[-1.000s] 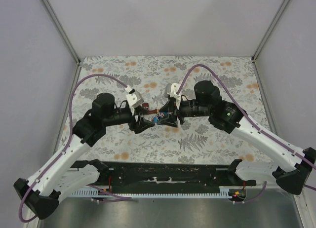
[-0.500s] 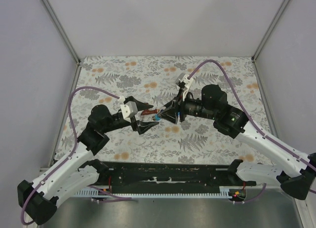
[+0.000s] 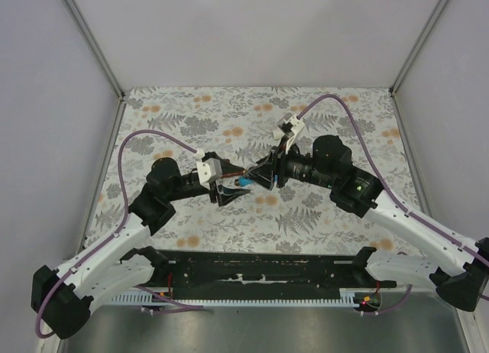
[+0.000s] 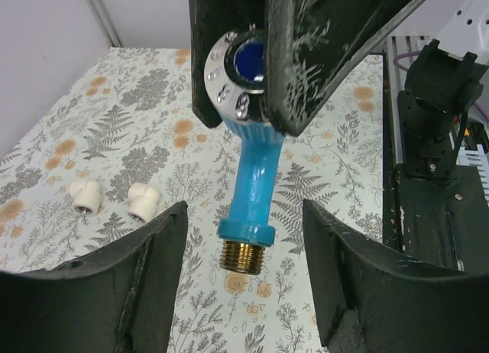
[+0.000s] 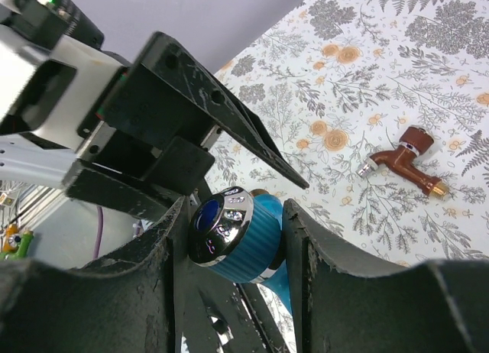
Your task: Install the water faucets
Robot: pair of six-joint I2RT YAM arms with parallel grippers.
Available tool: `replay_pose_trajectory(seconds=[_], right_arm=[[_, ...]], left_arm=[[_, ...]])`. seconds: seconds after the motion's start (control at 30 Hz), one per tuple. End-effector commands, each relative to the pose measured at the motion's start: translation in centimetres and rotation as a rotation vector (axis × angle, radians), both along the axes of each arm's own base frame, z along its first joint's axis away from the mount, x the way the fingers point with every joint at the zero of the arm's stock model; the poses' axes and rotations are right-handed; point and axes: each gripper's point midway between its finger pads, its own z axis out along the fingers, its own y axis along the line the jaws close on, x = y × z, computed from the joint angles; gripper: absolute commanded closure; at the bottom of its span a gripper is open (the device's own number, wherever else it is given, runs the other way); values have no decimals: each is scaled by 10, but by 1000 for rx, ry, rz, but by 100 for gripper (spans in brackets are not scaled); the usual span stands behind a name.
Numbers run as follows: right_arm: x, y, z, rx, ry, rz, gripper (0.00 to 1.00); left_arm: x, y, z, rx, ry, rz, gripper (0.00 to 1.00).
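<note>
Two grippers meet mid-frame: right gripper [image 5: 238, 242] clamped on the blue faucet [image 4: 256, 173] by its head, left gripper [image 4: 243, 227] with jaws apart around its threaded end, seemingly for handover.

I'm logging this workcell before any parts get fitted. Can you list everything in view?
blue faucet: one, bright blue with brass thread, held in the air between the arms
red-brown faucet: one, red-brown, lying on the cloth
white fittings: two, white, side by side on the cloth
floral tablecloth: one, pale with grey and orange print, covering the table
purple cables: two, purple, one looping off each arm
right pincer: one, black, shut on the blue faucet's head
left pincer: one, black, open around the threaded end, not touching
</note>
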Motion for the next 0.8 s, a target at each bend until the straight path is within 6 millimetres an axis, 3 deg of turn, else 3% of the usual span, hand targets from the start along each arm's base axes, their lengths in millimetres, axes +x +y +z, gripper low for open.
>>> replay_pose_trajectory(seconds=[0.0, 0.17, 0.27, 0.3, 0.33, 0.37, 0.43, 0.5, 0.63, 0.77], right_arm=[[0, -4, 32, 102, -54, -22, 100], [-3, -5, 35, 110, -58, -18, 100], [-3, -4, 29, 100, -56, -9, 100], [-3, -4, 28, 97, -65, -5, 97], [-3, -5, 25, 88, -74, -1, 87], [-3, -5, 22, 74, -92, 11, 69], [-6, -8, 18, 44, -141, 44, 54], [-7, -13, 13, 1, -186, 66, 47], [-26, -16, 8, -31, -262, 244, 30], [-43, -18, 4, -39, -293, 399, 26]], left_arm=[[2, -3, -5, 25, -33, -14, 35], [5, -4, -5, 34, -30, -13, 56], [2, -5, 1, 23, -31, -25, 95], [1, -4, 4, 16, -28, -23, 98], [0, -4, 6, 11, -23, -24, 98], [-1, -3, 8, 4, -12, -20, 98], [-3, -1, 11, -5, 17, -9, 98], [-6, 0, 14, -9, 36, -10, 98], [-13, 1, 18, -11, 61, -32, 98], [-23, 0, 20, -2, 76, -80, 98]])
